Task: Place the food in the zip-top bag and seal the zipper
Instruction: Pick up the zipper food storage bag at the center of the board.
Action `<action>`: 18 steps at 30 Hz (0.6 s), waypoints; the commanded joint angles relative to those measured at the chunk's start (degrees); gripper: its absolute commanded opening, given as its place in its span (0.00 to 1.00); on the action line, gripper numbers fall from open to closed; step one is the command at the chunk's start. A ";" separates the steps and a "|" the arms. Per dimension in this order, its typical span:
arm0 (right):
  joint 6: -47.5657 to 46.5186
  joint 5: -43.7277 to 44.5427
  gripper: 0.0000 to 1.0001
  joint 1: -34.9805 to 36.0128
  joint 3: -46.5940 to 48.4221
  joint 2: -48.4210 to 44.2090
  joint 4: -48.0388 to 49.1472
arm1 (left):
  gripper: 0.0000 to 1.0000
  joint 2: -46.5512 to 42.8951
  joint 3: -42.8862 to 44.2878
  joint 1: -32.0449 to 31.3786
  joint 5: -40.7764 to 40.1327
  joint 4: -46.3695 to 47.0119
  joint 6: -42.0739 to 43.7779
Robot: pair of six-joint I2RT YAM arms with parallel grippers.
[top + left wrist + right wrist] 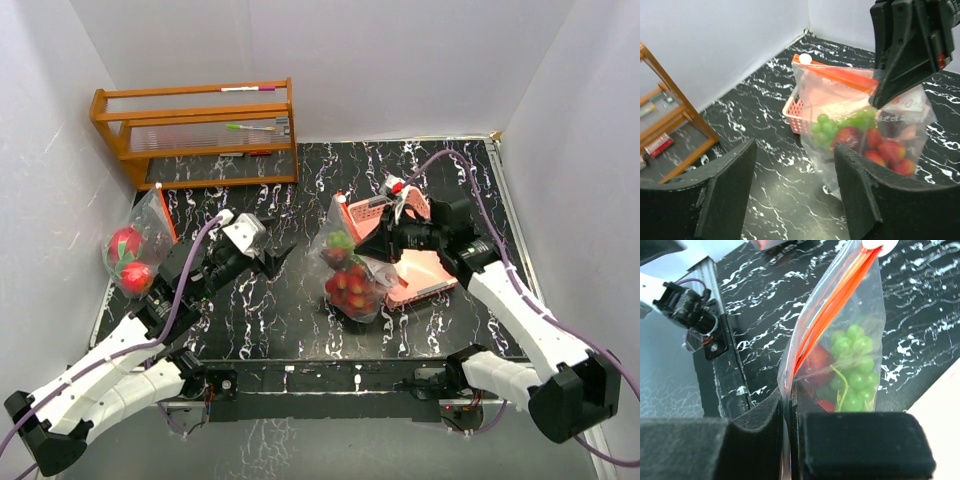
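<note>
Probably a robot lab, white enclosure walls [400,70], marbled table [290,320], bolted arms [110,365]

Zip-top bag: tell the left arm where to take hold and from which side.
Likely best: pinch the orange zipper's free end, by the white slider, coming in level from the left. The right gripper clamps the other end, so the strip stands raised and thin enough for open fingers to straddle.

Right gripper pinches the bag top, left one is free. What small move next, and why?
Probably advance the open left gripper to the free end of the orange zipper: the right gripper pinches the zip-top bag at one end only, green grapes already inside.
</note>
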 commanded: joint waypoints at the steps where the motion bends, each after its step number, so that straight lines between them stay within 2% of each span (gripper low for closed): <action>1: -4.20 -6.48 0.08 0.39 -0.05 -4.97 0.66 | 0.59 -1.52 0.33 0.39 4.52 5.73 -0.36; 2: -4.01 -6.51 0.08 0.51 -0.42 -5.72 0.77 | 0.59 -1.62 0.11 0.39 6.05 6.50 -1.39; 5: -3.83 -7.29 0.08 1.03 -1.07 -7.28 0.66 | 0.70 -1.77 -1.51 0.46 10.02 9.63 -4.24; 9: -4.13 -8.36 0.08 1.70 -0.79 -8.62 -0.52 | 0.77 -0.49 -1.89 0.52 12.88 12.65 -5.68; 18: -4.32 -10.19 0.08 1.76 0.69 -10.77 -0.93 | 0.72 8.87 3.28 0.57 21.57 17.26 -8.58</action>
